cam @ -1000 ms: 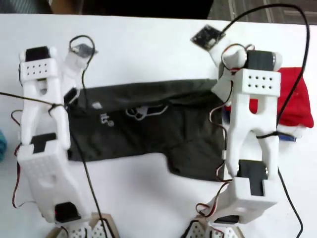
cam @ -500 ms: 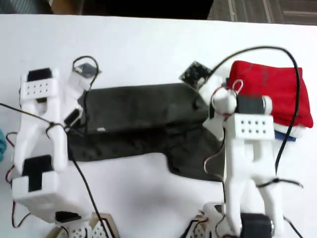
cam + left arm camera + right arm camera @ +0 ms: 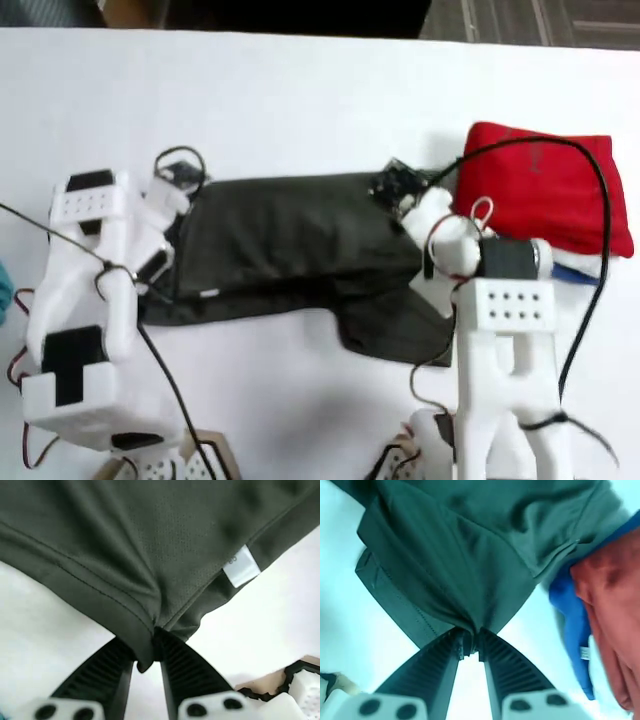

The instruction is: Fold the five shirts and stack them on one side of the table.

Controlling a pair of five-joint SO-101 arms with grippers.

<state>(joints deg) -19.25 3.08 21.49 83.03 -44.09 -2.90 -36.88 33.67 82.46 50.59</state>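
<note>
Dark shirt (image 3: pixel 290 240) bears white tag (image 3: pixel 241 566), print unreadable

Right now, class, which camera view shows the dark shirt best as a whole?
The high view: the dark shirt lies spread between both arms, most of its outline visible. The left wrist view shows a hem pinched in the left gripper; the right wrist view shows a bunched edge pinched in the right gripper.
</note>
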